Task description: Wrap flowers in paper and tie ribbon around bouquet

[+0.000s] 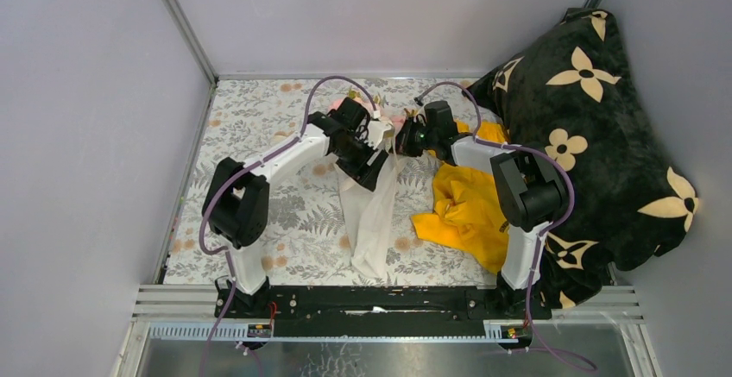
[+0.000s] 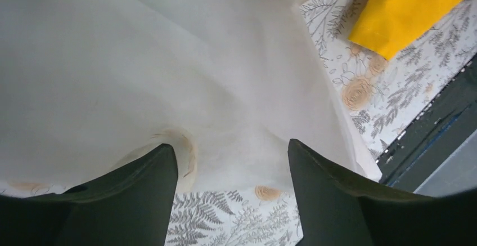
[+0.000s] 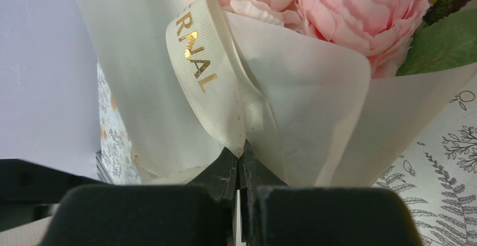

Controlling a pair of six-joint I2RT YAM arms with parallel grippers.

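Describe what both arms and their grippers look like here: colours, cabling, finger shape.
The left arm and right arm match: white link shells between bulky black joint housings, each trailed by a looping purple cable. The left gripper and right gripper have matte dark, wedge-shaped fingers tapering to the tip. No markings show.

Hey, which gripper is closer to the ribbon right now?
Right. The right gripper is shut on the ribbon, pinching its loop close to the flowers. The left gripper is open over the paper, with a curl of ribbon in its view.
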